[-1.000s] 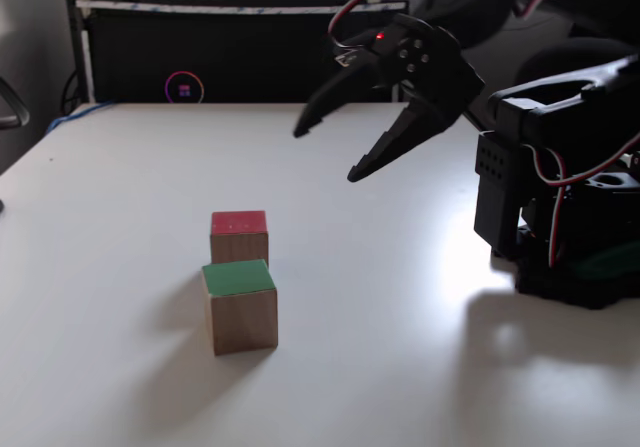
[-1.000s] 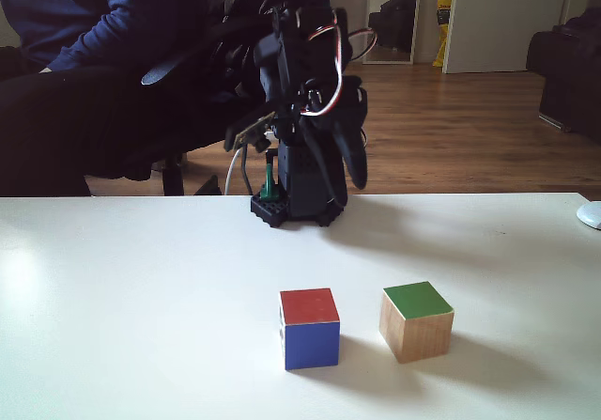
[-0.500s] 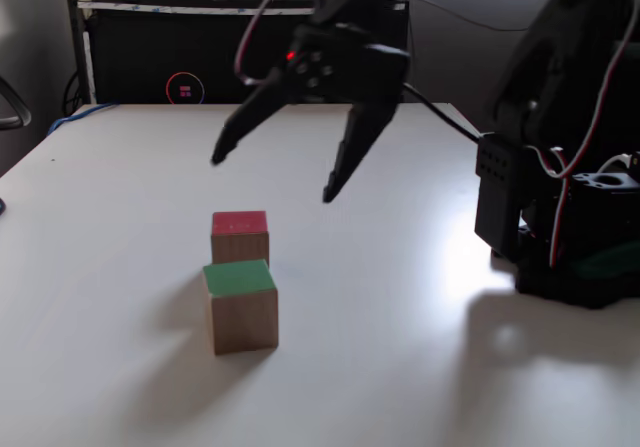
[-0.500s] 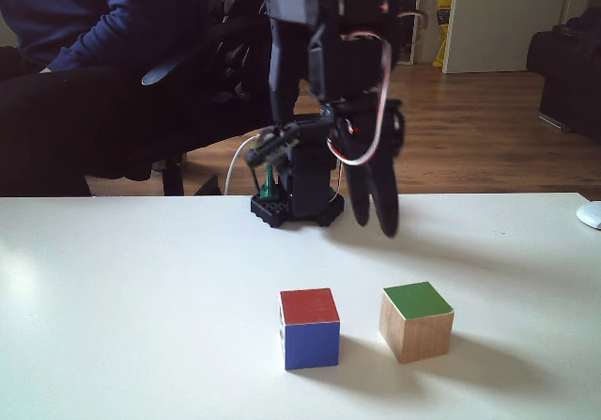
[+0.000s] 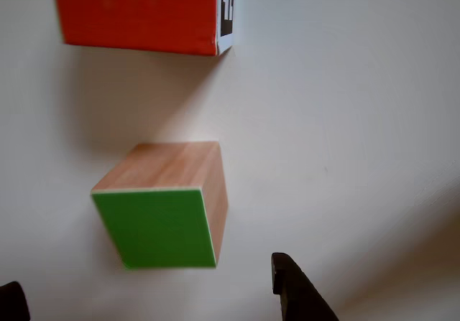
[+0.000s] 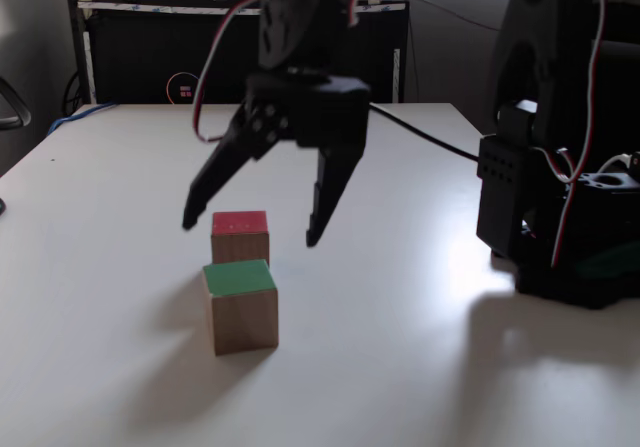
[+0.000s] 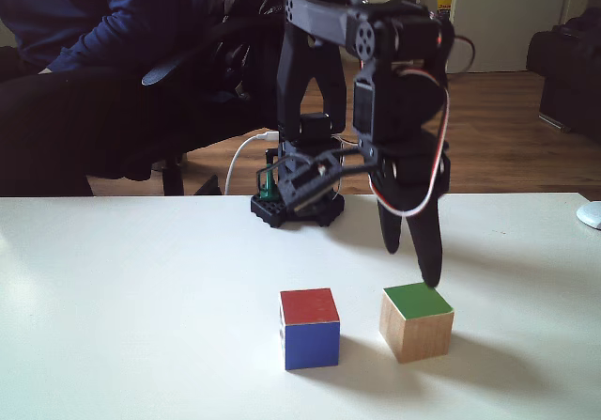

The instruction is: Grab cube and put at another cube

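Fingers (image 6: 247, 232) spread wide, hanging above the cube (image 6: 240, 305), which sits on the counter (image 6: 400, 367) just below and between them, beside another cube (image 6: 240, 235). Looks light, rigid, smooth wood: pinch two opposite plain side faces, mid-height, squarely.

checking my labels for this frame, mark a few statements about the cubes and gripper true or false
1. The small light-wood cube with a green top lies on the white table. True.
2. The black two-finger gripper is clamped on the green-topped cube. False: it hangs open above the cubes and holds nothing.
3. The larger marker-patterned cube with a red-orange top is stacked on the wooden cube. False: the two stand side by side, apart.
4. A seated person is behind the table. True.
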Robot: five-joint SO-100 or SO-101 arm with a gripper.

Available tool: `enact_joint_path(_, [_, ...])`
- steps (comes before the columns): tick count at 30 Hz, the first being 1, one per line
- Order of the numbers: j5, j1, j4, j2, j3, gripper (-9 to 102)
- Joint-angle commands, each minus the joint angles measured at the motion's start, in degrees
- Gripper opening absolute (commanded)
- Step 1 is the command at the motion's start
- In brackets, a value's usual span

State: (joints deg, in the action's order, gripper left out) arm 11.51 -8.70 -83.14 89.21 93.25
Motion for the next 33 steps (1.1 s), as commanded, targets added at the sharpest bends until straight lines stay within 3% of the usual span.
enact_joint_path(1, [-0.7,-0.18,1.32,-3.25,-3.69,52])
enact_joint_path(20, [1.41,-4.13,4.04,-17.58,-11.16,46])
enact_joint_path(33, [1.23,-1.85,4.04,-18.98,-12.39,46])
